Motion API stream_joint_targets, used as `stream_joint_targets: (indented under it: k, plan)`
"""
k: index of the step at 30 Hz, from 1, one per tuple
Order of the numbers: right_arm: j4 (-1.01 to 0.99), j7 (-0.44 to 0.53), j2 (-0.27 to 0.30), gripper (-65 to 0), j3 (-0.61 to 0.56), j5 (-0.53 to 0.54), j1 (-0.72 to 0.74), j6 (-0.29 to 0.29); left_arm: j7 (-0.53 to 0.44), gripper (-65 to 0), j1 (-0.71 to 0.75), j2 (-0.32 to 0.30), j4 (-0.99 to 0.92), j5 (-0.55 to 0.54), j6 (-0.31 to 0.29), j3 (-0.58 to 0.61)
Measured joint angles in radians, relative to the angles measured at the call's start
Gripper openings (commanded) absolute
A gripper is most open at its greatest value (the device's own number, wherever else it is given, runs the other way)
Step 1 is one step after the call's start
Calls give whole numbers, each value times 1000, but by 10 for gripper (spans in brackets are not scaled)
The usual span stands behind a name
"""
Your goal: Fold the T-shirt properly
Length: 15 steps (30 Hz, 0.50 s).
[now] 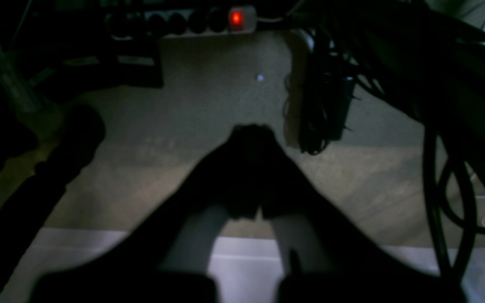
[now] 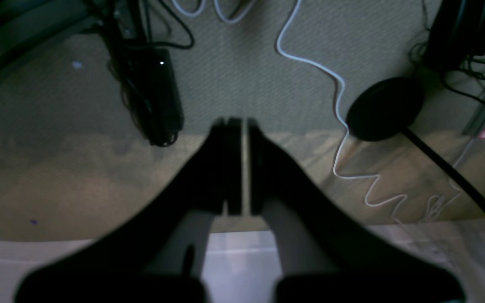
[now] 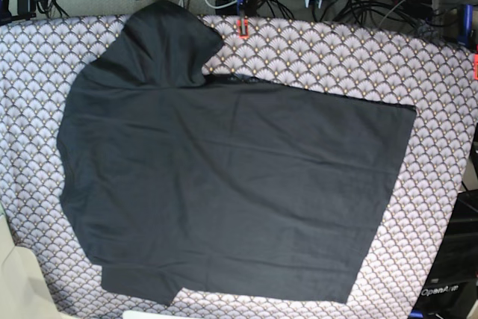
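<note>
The grey scallop-print tablecloth (image 3: 314, 50) covers the whole table in the base view, and most of it lies under the plain black short-sleeved cloth T-shirt (image 3: 224, 192). The shirt is spread flat and wrinkled, its straight hem towards that view's right, one sleeve pointing to the far edge at upper left and the other at the near edge at lower left. Both pincers appear at that view's far edge, but the shirt lies apart from both and nothing grips it.

The left pincer (image 1: 251, 130) hangs over a speckled beige carpet floor (image 1: 209, 97), its two dark fingers pressed together with nothing between them; the picture is dim, so this reading is probably right rather than certain. Ahead of its tips and a little to the left lies a white power strip with a glowing red switch (image 1: 237, 18). A bundle of black cables (image 1: 324, 105) hangs just to the right of its tips.

The right pincer (image 2: 237, 124) is likewise clenched and empty, only a thin slit showing between its fingers. A round black disc-shaped base (image 2: 383, 108) sits to the right of its tips, and a thin white cable (image 2: 339, 97) snakes between the two.
</note>
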Motion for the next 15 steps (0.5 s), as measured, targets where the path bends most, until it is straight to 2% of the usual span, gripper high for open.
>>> stream_joint_targets:
  k: [9,15]
  plan:
    - [0,3,2,-650,0,0,-2,0,0,-650,0,0,0,0,-2,0]
    - [-4,52,6,-650,0,0,-8,3,0,-650,4,0,0,0,-2,4]
